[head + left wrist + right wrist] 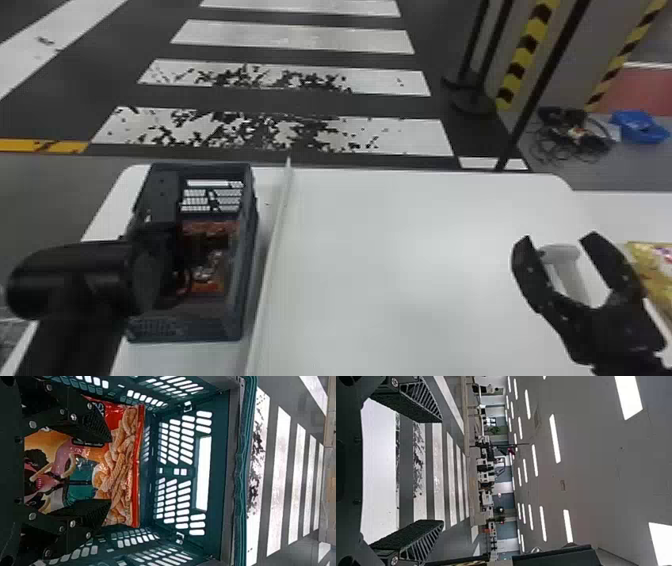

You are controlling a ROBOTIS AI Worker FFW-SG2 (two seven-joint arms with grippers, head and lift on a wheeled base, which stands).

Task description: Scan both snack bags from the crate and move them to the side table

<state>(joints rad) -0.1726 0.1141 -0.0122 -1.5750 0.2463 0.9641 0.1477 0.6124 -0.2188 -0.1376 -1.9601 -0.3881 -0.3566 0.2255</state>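
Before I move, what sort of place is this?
Probably a large indoor hall, perhaps a test or demo area: long ceiling lights run overhead, crosswalk stripes lie beyond the table, and yellow-and-black hazard markings stand to the right.

2 grippers: 1 left gripper point(162, 265), 1 right gripper point(557, 237). 2 snack bags: 1 red-orange bag point(119, 471), 1 gold bag point(650, 262). 1 crate point(245, 265). 2 tables: 1 main table point(380, 260), 1 side table point(625, 210). 1 white divider point(281, 215). 1 blue item point(637, 127). 2 yellow-black strips, 1 nearer strip point(526, 47), 1 farther strip point(620, 60).

Red-and-orange bag point(119, 471), teal crate point(218, 475), white table point(400, 260), white-striped floor point(300, 40)
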